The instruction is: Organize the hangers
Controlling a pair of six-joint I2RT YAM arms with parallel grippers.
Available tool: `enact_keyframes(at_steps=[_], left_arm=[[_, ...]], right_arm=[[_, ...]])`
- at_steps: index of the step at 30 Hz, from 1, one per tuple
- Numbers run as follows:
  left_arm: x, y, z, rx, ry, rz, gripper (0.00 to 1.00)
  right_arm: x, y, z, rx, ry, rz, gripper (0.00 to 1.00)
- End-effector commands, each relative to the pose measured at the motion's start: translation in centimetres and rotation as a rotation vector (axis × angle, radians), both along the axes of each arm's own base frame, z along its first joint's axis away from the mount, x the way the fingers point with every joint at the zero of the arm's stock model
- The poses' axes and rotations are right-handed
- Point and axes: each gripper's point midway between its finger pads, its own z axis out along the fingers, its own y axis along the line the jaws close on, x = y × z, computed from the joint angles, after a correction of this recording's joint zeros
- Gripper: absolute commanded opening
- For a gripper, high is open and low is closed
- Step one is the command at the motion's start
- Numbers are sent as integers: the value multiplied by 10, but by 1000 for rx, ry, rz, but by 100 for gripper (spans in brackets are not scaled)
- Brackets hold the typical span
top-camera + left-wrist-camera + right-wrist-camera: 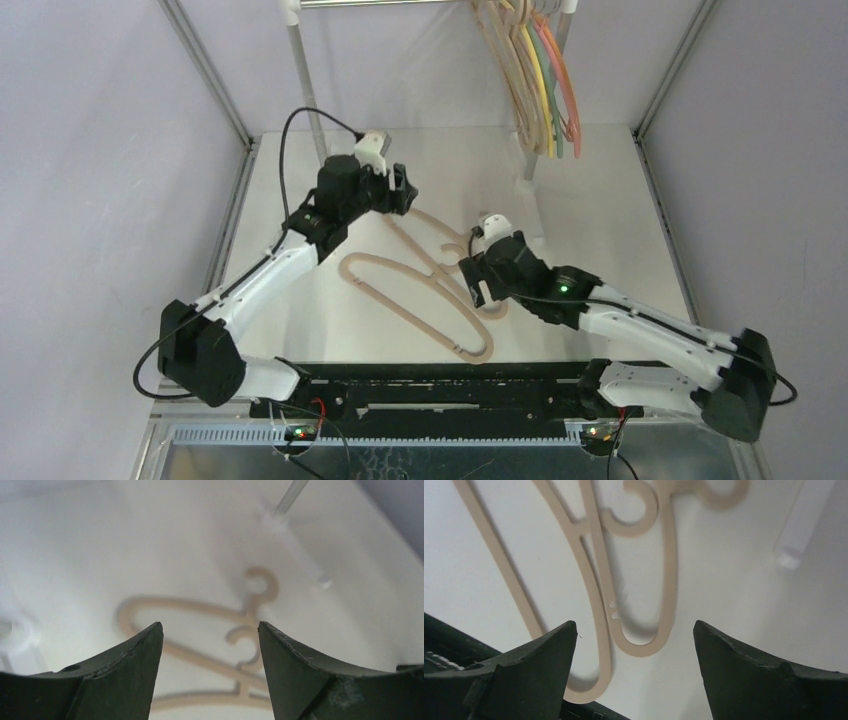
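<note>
I find the left fingers [404,190] released: the left wrist view shows the two dark tips standing apart with nothing between them. The right fingers [474,278] are likewise released, spread wide and grasping nothing. Two thick beige plastic hangers [596,580] lie flat on the white counter [620,200], crossed over one another in the stretch between the two sets of fingers. Seen past the left fingers they lie ahead and below, blurred, with both curled hooks showing one behind the other. Under the right fingers the picture is sharper. One rounded hanger end sits directly below the gap between the tips, and a second end lies just beside it, toward the left-hand tip. Neither set of fingers touches the counter or a hanger. A hung bundle of hangers [535,90], beige ones together with thin yellow, green and pink-orange ones, is on the white-and-metal rail frame [300,80]. It is well beyond the right fingers at the far side of the counter. One white foot of that frame stands on the counter beyond and to the right of both sets of fingers.
</note>
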Motion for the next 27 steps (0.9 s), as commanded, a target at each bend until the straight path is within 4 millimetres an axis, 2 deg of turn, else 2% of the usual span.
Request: enact_keyframes(at_steps=[1,3,6,8,11,18,23,27], left_arm=[[-22,32,-49,27,103,143,74],[-32,36,-66,19,126,153,74],[-46,37,-89,27,148,154,73],[-54,38,-101,41,158,158,72],[-61,38,-106,36,159,159,72],[-70,38,-113,25,158,149,70],[-74,38,-117,21,162,134,69],[-78,39,-120,13,163,132,69]], right_arm=[[11,18,-31,11,42,-28,94],[24,18,-44,6,64,-62,93],[48,7,-65,-9,98,-139,90],[58,8,-78,-6,126,-137,87],[67,11,-100,-41,156,-134,83],[72,20,-141,-84,225,-124,76],[76,6,-159,-154,226,-192,75],[68,1,-175,-164,266,-210,69]])
